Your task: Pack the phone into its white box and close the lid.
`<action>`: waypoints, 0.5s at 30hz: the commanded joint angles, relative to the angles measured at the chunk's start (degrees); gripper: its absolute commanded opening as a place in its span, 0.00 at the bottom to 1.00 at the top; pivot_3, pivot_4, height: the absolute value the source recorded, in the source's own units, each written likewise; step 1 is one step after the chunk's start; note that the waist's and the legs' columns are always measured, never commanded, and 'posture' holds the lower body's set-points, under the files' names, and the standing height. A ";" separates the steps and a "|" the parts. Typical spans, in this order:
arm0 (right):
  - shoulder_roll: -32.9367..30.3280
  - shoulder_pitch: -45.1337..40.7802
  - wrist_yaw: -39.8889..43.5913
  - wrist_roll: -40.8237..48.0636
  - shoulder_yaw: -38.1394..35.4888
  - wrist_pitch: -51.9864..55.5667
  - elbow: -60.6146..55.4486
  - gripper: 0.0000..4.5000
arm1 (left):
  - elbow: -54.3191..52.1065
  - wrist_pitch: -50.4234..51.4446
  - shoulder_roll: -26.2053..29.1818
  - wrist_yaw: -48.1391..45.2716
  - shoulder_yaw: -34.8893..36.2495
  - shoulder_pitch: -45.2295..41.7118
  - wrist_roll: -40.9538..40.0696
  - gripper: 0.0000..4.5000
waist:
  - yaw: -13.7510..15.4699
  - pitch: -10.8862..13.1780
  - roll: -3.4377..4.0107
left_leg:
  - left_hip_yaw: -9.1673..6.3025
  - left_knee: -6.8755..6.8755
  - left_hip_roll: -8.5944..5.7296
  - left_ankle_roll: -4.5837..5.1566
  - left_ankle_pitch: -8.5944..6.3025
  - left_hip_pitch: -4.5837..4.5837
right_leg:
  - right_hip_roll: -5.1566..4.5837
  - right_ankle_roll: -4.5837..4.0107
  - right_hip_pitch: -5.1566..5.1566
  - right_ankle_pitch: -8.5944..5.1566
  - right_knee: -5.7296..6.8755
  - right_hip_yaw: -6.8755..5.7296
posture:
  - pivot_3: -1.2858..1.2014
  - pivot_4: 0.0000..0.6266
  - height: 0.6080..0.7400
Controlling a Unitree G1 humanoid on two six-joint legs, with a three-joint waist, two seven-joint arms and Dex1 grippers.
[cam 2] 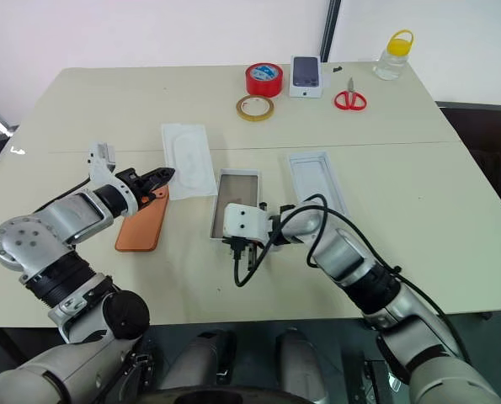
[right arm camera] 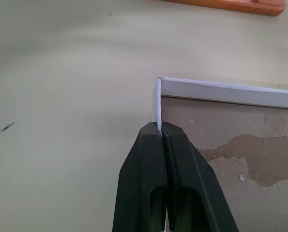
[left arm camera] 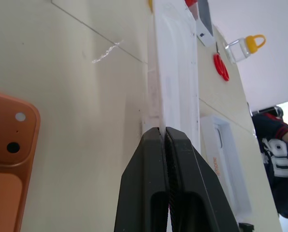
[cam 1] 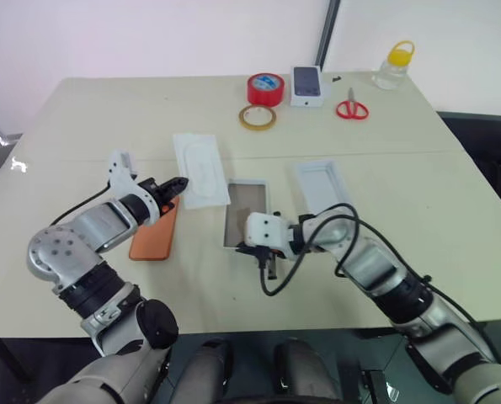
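Your beige table (cam 1: 82,109) carries everything here. The white box (cam 1: 248,212) lies just ahead of your right gripper (right arm camera: 159,128), whose fingers are pinched tight on its near wall at a corner; its brownish, patchy floor holds nothing. The all-white lid (cam 1: 324,183) lies beyond that gripper, also with nothing in it. Your left gripper (left arm camera: 163,133) is clamped on the edge of the flat white insert (cam 1: 199,169), with the orange phone (cam 1: 155,232) lying flat just beneath it, camera lenses facing up.
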 commanded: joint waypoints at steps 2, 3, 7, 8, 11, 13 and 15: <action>2.37 -1.87 0.07 -1.83 0.58 -5.09 3.80 0.00 | -1.02 0.16 0.31 -0.52 0.49 -0.56 -0.26 0.00 | -0.09 -0.01 -0.01 | 0.00 -0.01 0.00 -0.03 0.02 0.00 | 0.00 0.00 -0.01 0.00 0.00 0.00 | 0.52 0.24 1.00; 2.59 -1.87 0.83 -1.44 0.42 -5.75 3.78 0.00 | -1.09 0.22 0.24 -0.50 0.55 -0.57 -0.26 0.00 | -0.13 -0.01 -0.01 | -0.01 -0.01 0.00 -0.04 0.02 0.00 | 0.01 0.00 0.00 0.00 0.01 0.00 | 0.52 0.24 1.00; 3.04 -1.75 2.39 0.32 -1.48 -5.29 2.35 0.20 | -1.50 0.47 -0.26 -0.36 0.10 -0.24 -0.51 0.00 | -0.16 -0.01 -0.01 | -0.01 -0.01 0.00 -0.05 0.03 0.00 | 0.01 0.00 -0.02 0.00 0.01 0.00 | 0.52 0.24 1.00; 2.87 -1.72 2.67 0.88 -2.23 -4.83 1.59 0.30 | -1.67 0.51 -0.48 -0.30 -0.30 0.00 -0.70 0.00 | -0.14 -0.01 -0.01 | -0.01 -0.01 0.00 -0.05 0.03 0.00 | 0.01 0.00 -0.02 0.00 0.01 0.00 | 0.52 0.24 1.00; 0.77 -1.16 2.30 2.35 -6.14 -3.46 -1.74 0.65 | -2.21 0.53 -1.24 -0.08 -1.85 0.78 -1.42 0.00 | 0.00 -0.01 -0.01 | -0.02 -0.01 0.00 -0.05 0.03 0.00 | 0.01 0.00 -0.01 0.00 0.01 -0.01 | 0.52 0.24 1.00; -1.77 -0.10 3.40 3.69 -8.65 -2.30 -4.53 0.86 | -2.41 0.53 -1.55 0.22 -2.76 1.34 -1.99 0.00 | 0.13 -0.01 -0.01 | -0.02 -0.01 -0.01 -0.04 0.03 -0.01 | 0.00 0.00 0.00 0.00 0.01 -0.01 | 0.52 0.24 1.00; -4.63 1.25 4.62 5.12 -10.99 -1.33 -7.09 0.86 | -2.64 0.53 -1.76 0.68 -4.04 2.18 -2.79 0.00 | 0.21 -0.01 -0.02 | -0.03 -0.01 -0.02 -0.04 0.02 -0.01 | -0.01 0.00 0.00 0.00 -0.01 -0.01 | 0.52 0.24 1.00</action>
